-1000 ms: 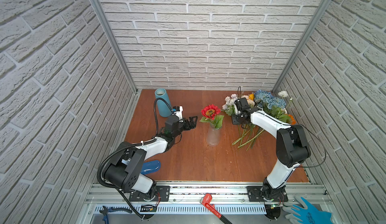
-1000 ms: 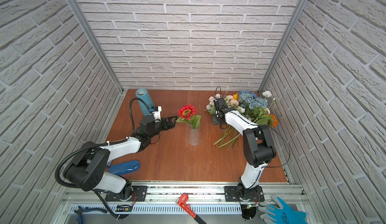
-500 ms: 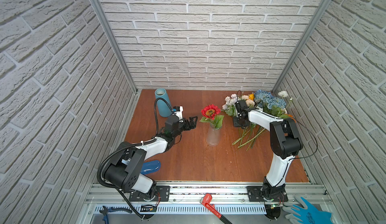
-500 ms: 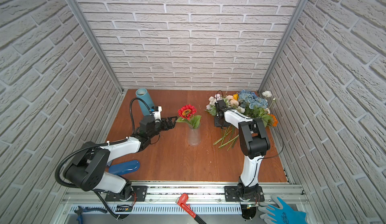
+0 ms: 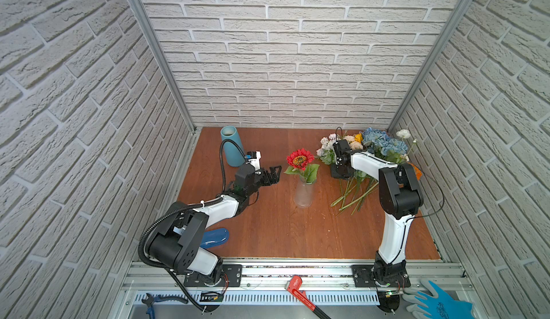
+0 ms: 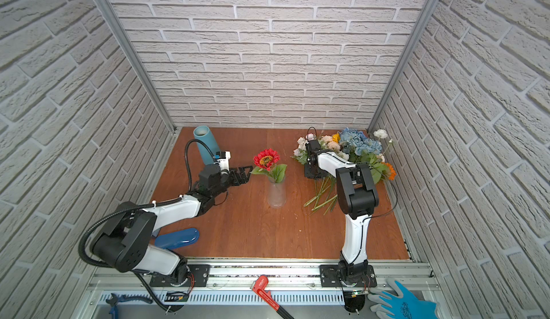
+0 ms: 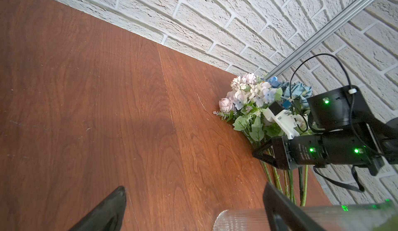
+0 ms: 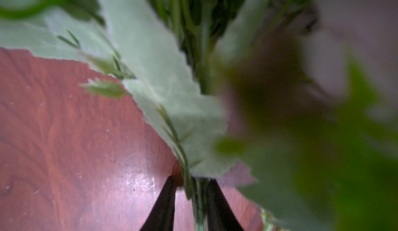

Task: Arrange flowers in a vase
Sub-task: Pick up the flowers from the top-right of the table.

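A clear glass vase (image 5: 303,194) (image 6: 276,194) stands mid-table and holds one red flower (image 5: 299,158). The other flowers (image 5: 372,148) (image 7: 247,98) lie in a heap at the back right, stems pointing toward the front. My right gripper (image 5: 339,174) (image 8: 192,180) points down into that heap. Its jaws are drawn narrow around a few green stems (image 8: 199,197), with a sliver of wood showing beside one finger. Left of the vase, my left gripper (image 5: 275,174) (image 7: 193,197) hovers open and empty, with the vase's ribbed glass (image 7: 237,221) close to one finger.
A teal cylinder (image 5: 232,149) stands at the back left, behind the left arm. A glossy blue object (image 5: 214,238) lies near the left arm's base. Brick walls close three sides. A red wrench (image 5: 299,287) and a blue glove (image 5: 437,304) lie off the front rail.
The right arm's elbow has shifted inward and away from the front while its gripper stayed in the heap. Its jaws have narrowed around the stems. The left arm has not moved.
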`<move>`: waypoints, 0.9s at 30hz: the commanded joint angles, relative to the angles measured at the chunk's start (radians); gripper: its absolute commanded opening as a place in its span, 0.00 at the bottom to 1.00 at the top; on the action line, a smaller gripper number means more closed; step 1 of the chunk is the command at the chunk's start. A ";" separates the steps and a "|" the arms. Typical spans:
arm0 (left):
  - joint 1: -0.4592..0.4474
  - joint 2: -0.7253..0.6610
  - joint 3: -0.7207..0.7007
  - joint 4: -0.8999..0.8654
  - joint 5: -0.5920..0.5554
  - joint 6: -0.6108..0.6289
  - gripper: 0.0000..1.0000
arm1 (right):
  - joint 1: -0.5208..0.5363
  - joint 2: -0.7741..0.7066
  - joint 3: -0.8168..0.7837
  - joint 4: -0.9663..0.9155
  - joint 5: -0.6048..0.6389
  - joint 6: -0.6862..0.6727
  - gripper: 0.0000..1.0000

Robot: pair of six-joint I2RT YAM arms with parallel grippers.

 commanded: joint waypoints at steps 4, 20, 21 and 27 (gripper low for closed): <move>0.005 -0.036 -0.022 0.020 -0.020 0.020 0.98 | 0.001 -0.001 0.004 -0.025 0.000 0.006 0.07; 0.004 -0.029 -0.021 0.038 -0.020 0.009 0.98 | 0.001 -0.288 -0.022 0.057 -0.275 -0.064 0.06; 0.005 -0.029 -0.022 0.039 -0.020 0.009 0.98 | 0.000 -0.308 -0.020 0.070 -0.314 -0.071 0.06; 0.005 -0.036 -0.027 0.038 -0.020 0.008 0.98 | 0.000 -0.423 0.021 0.080 -0.395 -0.053 0.05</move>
